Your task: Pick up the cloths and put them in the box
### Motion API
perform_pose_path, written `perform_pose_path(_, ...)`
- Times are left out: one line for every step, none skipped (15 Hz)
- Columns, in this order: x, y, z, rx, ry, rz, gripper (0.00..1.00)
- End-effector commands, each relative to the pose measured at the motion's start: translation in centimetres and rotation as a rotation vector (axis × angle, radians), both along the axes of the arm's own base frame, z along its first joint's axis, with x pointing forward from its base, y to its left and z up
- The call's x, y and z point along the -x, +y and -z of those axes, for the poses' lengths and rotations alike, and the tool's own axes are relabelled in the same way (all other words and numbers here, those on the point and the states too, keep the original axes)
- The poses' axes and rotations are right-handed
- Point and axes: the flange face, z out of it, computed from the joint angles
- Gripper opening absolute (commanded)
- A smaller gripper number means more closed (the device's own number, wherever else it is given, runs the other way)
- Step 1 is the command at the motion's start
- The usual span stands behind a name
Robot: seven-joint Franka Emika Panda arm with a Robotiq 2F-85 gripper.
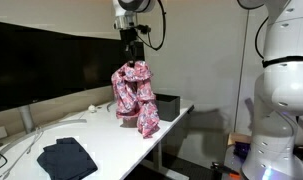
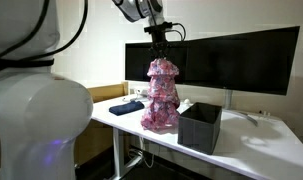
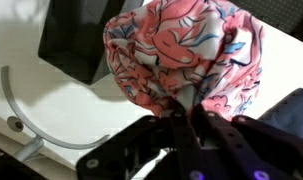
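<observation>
**Kid:** What is the robot holding?

**Me:** The pink cloth point(image 1: 134, 95) with the white flowers. The hand point(image 1: 133, 60) is pinched tight on the top of it. The cloth hangs down from the hand in a long bunch.

**Kid:** Is the cloth up in the air?

**Me:** Most of it is. The top is high over the desk point(image 1: 101, 140). The bottom end comes down to the desk top. I cannot tell if it touches.

**Kid:** Where is the box?

**Me:** The box point(image 2: 201, 128) sits on the desk, just beside the hanging cloth point(image 2: 161, 95). It is dark and open on top. The pink cloth is not in it. It hangs next to it, near one side.

**Kid:** What does the camera on the arm see?

**Me:** It sees the pink cloth point(image 3: 191, 55) bunched up right in front of the hand point(image 3: 186, 112). The fingers are closed on the folds. The box point(image 3: 76, 40) is behind the cloth.

**Kid:** Is there one more cloth?

**Me:** Yes, the dark cloth point(image 1: 67, 157). It lies flat on the desk, well apart from the box. Nothing is touching it.

**Kid:** What else is there?

**Me:** Big black screens point(image 2: 241, 60) stand at the back of the desk. A thin white cable point(image 3: 6, 95) curls on the desk too.
</observation>
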Motion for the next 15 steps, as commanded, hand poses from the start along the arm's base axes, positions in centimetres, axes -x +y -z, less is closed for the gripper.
perform_pose_path(-0.6, -0.8, -4.6, -0.014, -0.033, 0.006, 0.11)
perform_pose_path(-0.8, -1.0, -5.7, -0.015, -0.050, 0.016, 0.11)
perform_pose_path(-1.0, -1.2, -6.7, -0.020, -0.064, 0.025, 0.11)
perform_pose_path(-1.3, -1.4, -7.5, -0.029, -0.074, 0.032, 0.11)
perform_pose_path(-1.8, -1.8, -8.1, -0.041, -0.084, 0.044, 0.10)
perform_pose_path(-2.3, -2.4, -8.6, -0.054, -0.094, 0.059, 0.10)
perform_pose_path(-2.8, -2.9, -9.1, -0.065, -0.098, 0.073, 0.10)
perform_pose_path(-3.2, -3.7, -9.6, -0.076, -0.105, 0.094, 0.10)
perform_pose_path(-3.4, -4.6, -10.3, -0.089, -0.113, 0.113, 0.10)
perform_pose_path(-3.6, -5.4, -10.9, -0.097, -0.122, 0.132, 0.10)
perform_pose_path(-3.8, -6.4, -11.6, -0.104, -0.132, 0.151, 0.10)
perform_pose_path(-3.8, -7.2, -12.1, -0.110, -0.142, 0.169, 0.10)
perform_pose_path(-3.7, -8.0, -12.8, -0.119, -0.153, 0.184, 0.10)
perform_pose_path(-3.4, -9.3, -13.6, -0.128, -0.163, 0.200, 0.10)
perform_pose_path(-3.0, -10.3, -14.4, -0.132, -0.174, 0.221, 0.10)
